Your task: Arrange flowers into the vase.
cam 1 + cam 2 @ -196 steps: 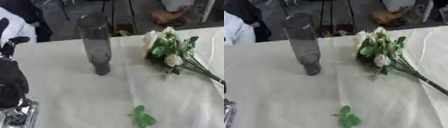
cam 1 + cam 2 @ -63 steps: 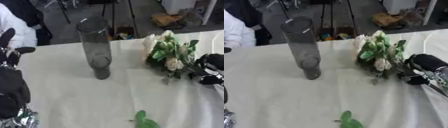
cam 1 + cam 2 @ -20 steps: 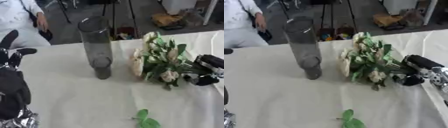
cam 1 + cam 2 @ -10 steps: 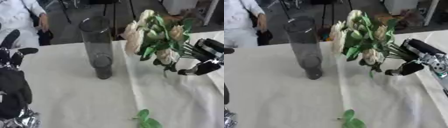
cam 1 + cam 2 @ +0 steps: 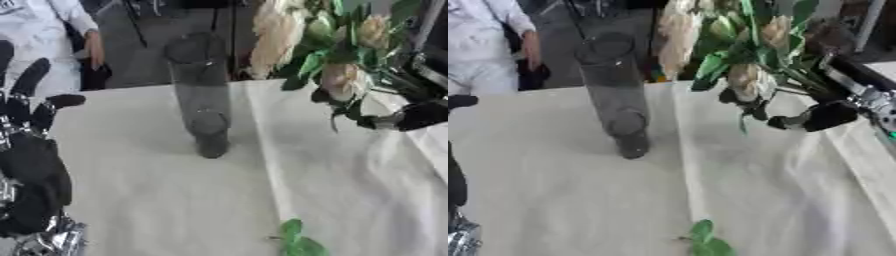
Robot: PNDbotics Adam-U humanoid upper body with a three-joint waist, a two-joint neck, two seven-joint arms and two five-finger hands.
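Right hand (image 5: pixel 833 107) curled round the stems, bouquet (image 5: pixel 728 42) lifted clear of the table, right of the tall vase (image 5: pixel 199 95) — not yet over its mouth. Risk — stems clipping the rim, tipping it. Left hand (image 5: pixel 31 150) open, idle.

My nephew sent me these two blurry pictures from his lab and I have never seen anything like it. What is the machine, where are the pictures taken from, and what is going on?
Both pictures come from a stereo camera in a humanoid robot's head, looking down at a table covered with a pale cloth; they show one moment from the left and right eye. The black shapes are the robot's hands. The right hand, at the right edge, is curled round the stems of a bouquet of pale flowers, lifted clear of the cloth. The left hand rests open at the left edge, fingers up. A tall, dark, see-through vase stands upright on the cloth, with no flowers in it. A loose green leaf lies near the front edge.
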